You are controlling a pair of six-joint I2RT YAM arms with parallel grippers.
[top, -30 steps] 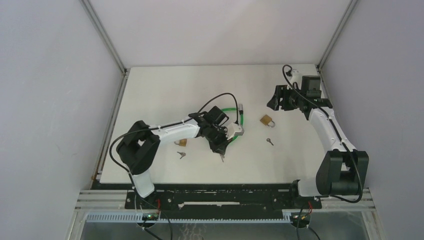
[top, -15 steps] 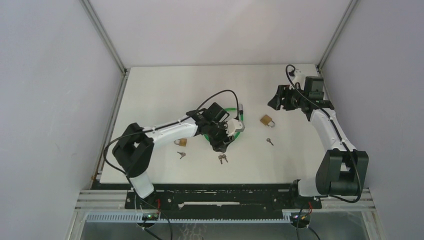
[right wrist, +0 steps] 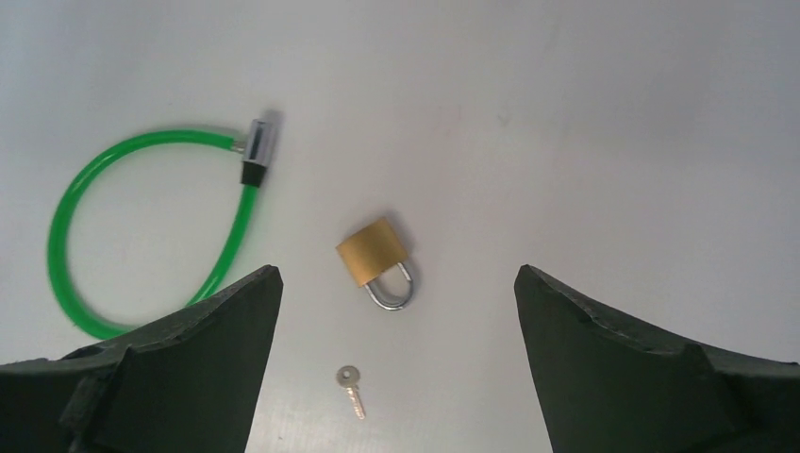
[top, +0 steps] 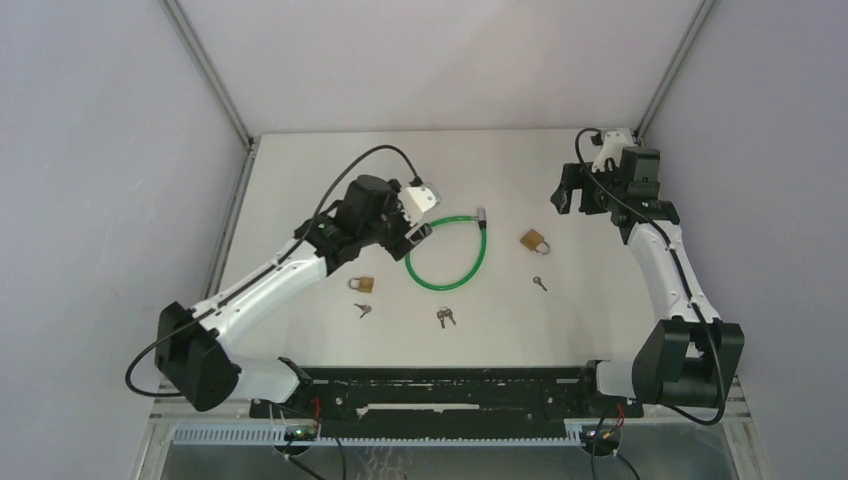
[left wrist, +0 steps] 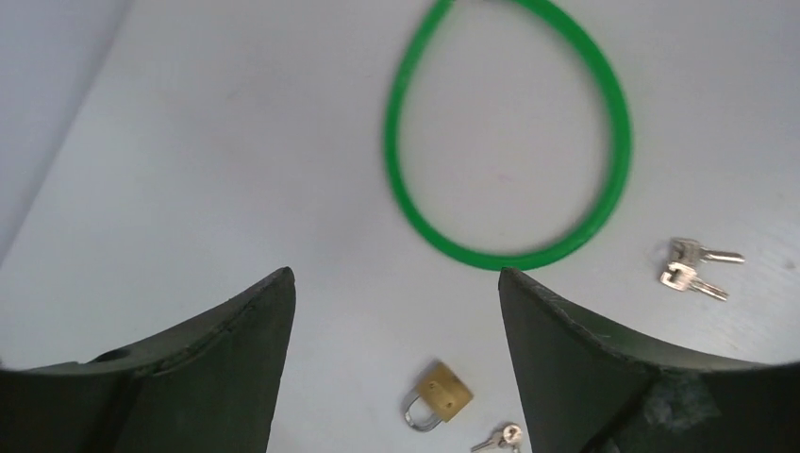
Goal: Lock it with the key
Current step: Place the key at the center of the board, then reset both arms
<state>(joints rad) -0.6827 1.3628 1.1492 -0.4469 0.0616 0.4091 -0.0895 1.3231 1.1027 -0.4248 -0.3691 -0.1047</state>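
Top external view sets the worktop [top: 300, 170] with the cable lock [top: 447, 255] as a green loop near its middle, and all else is placed from that loop. The left end effector [top: 413, 232] hangs over the loop's left rim, fingers apart and holding nothing. The right end effector [top: 565, 196] sits well to the loop's right and farther back, also spread wide and empty. One padlock [top: 534, 241] lies just right of the loop, and a second padlock [top: 362, 285] lies to its near left. The single key [top: 539, 283] lies right of the loop, just nearer the bases than the first padlock and apart from it. A key pair [top: 445, 317] rests just off the loop's near edge, and a second pair [top: 362, 310] lies beside the second padlock. In the right wrist view the first padlock and single key fall between the fingers, and the key's long axis runs roughly along the line from the camera to the padlock. I judge the right arm better placed for that key, reaching left, toward the bases, and down. The left is nearer the other lock and keys.
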